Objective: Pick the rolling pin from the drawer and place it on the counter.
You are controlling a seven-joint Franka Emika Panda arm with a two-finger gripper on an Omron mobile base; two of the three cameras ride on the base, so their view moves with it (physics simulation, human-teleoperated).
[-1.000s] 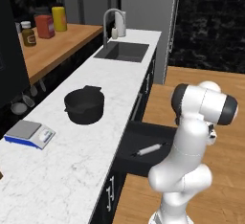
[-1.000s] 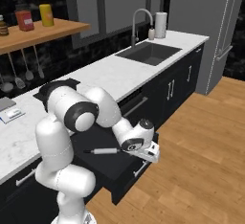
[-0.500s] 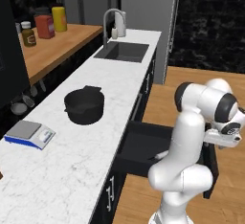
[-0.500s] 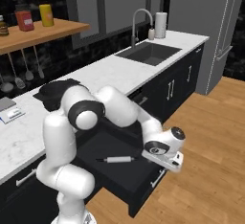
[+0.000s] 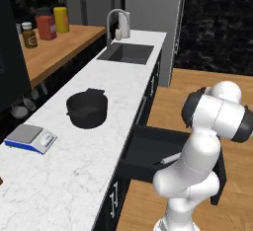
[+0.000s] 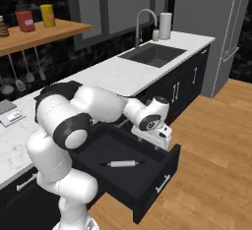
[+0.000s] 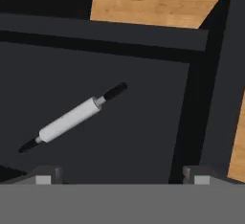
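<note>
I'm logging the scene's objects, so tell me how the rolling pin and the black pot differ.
The rolling pin is a slim pale cylinder with black handles; the pot is squat, round and all black. The rolling pin lies flat inside the open drawer; the pot stands upright on the counter. The pin sits lower than the pot. Neither is touched by the gripper.

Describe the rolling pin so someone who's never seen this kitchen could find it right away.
Below the white marble counter, one wide black drawer stands pulled open. The rolling pin lies flat on its floor: a slim pale cylinder with short black handles, the only item inside.
</note>
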